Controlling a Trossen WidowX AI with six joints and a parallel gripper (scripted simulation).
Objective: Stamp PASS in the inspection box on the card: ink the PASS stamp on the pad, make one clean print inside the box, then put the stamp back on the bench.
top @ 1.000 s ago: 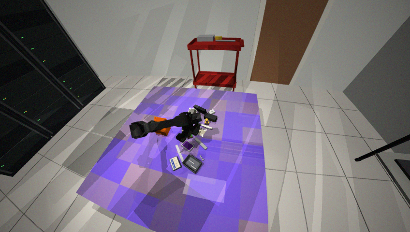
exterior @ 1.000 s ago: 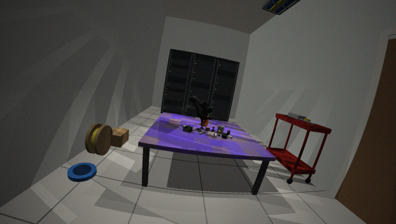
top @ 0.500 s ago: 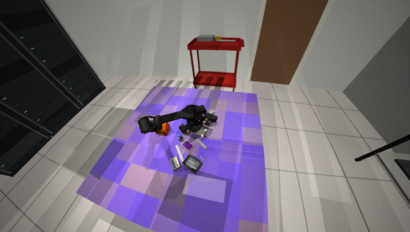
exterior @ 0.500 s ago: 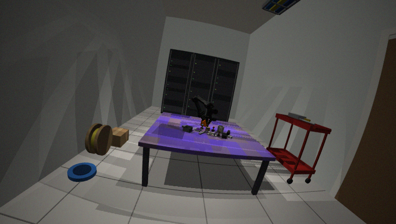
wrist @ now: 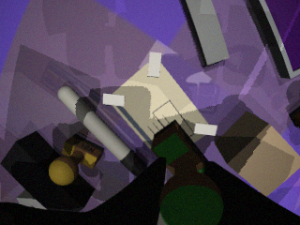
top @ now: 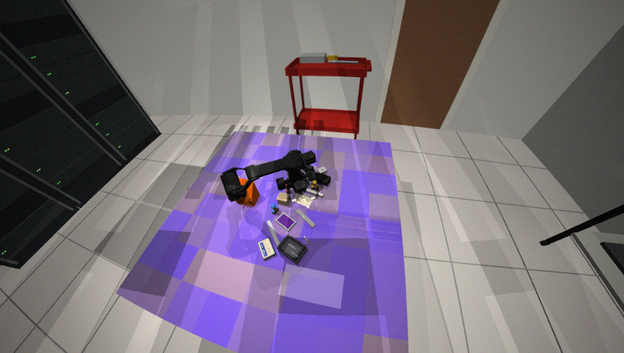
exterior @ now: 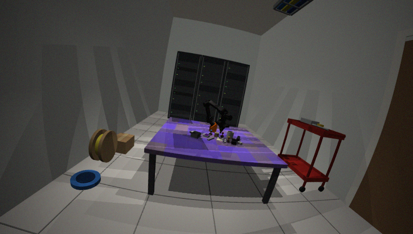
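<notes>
My gripper (wrist: 184,167) (top: 296,181) (exterior: 221,127) is shut on the PASS stamp (wrist: 189,202), which has a round green knob and a dark green base. The stamp hangs just above the near edge of the cream card (wrist: 139,101) (top: 303,201), which is taped down at its corners. The thin outline of the inspection box (wrist: 156,108) shows just beyond the stamp's base. The purple ink pad (wrist: 284,19) (top: 285,220) in its grey frame lies off to the upper right in the wrist view.
A grey bar (wrist: 202,15) (top: 305,218), a white pen (wrist: 96,127), a yellow-knobbed stamp (wrist: 63,172) (top: 314,183) beside a black block and a cardboard box (wrist: 262,150) (top: 283,198) ring the card. A blue-knobbed stamp (top: 274,208), black tray (top: 292,249) and red cart (top: 328,93) stand farther off.
</notes>
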